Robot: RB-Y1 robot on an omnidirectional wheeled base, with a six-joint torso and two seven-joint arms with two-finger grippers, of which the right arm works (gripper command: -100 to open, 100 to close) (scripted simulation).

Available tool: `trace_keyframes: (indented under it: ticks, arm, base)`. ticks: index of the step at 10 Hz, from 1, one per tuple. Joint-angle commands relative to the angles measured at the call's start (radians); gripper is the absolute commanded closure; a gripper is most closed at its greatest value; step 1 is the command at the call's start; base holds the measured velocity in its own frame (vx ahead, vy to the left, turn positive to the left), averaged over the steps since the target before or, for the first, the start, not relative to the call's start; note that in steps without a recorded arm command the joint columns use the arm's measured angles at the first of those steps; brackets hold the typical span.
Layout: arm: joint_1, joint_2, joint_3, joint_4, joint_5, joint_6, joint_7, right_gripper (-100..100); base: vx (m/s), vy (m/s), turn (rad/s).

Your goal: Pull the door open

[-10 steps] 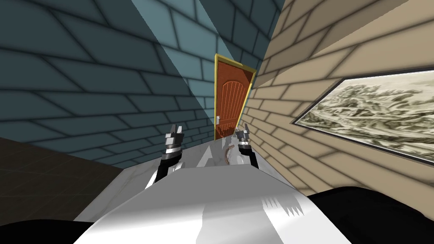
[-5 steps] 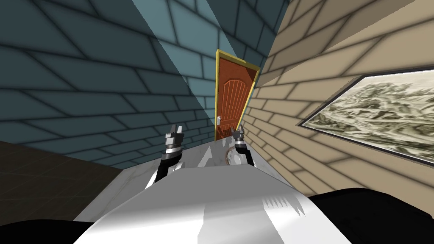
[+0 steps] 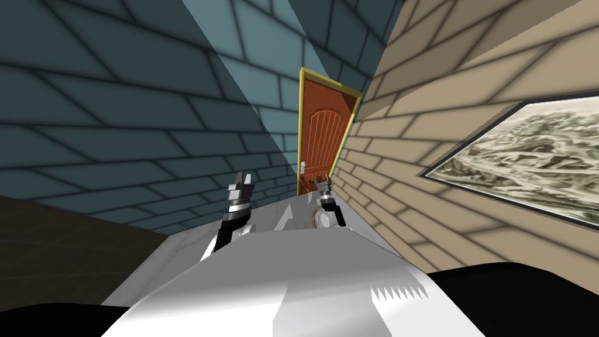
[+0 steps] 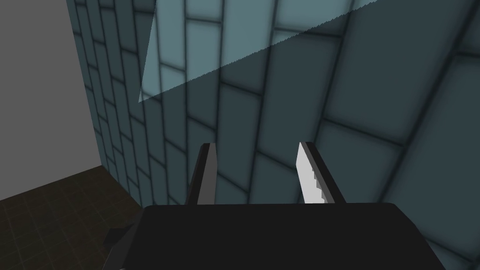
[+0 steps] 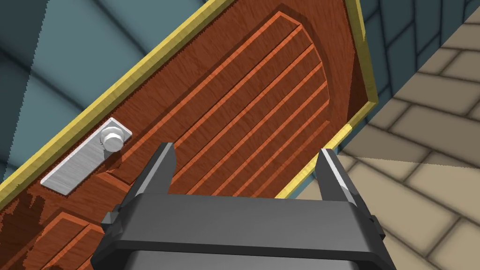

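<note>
Door [image 5: 243, 93]: red-brown, in a yellow frame; silver knob [image 5: 112, 137] on a metal plate
Right claw [image 5: 247, 151]: open; facing the door, apart from knob
Left claw [image 4: 255, 145]: open; empty

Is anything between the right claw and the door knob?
No. In the right wrist view, only bare door shows between the open right gripper and the knob.

Reddish-brown panelled door [image 3: 319, 143] stands shut in yellow frame [image 3: 300, 126].
</note>
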Motion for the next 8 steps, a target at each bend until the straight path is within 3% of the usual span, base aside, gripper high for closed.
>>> trace_keyframes:
  ticks: [1, 2, 5, 6, 8]
  arm:
    - [-0.031, -0.025, 0.032, 0.045, -0.038, -0.007, -0.05, -100]
    - [-0.031, -0.025, 0.032, 0.045, -0.038, -0.007, -0.061, -100]
    - [-0.091, -0.075, 0.092, 0.136, -0.109, -0.022, -0.16, -100]
    - [-0.091, -0.075, 0.092, 0.136, -0.109, -0.022, -0.169, -100]
    - [-0.132, -0.109, 0.132, 0.193, -0.158, -0.033, -0.231, -100]
  base:
    - [0.097, 0.008, 0.037]
    - [0.067, 0.012, 0.013]
    - [0.073, 0.004, 0.032]
    - [0.059, 0.003, 0.014]
    - [0.073, -0.001, 0.028]
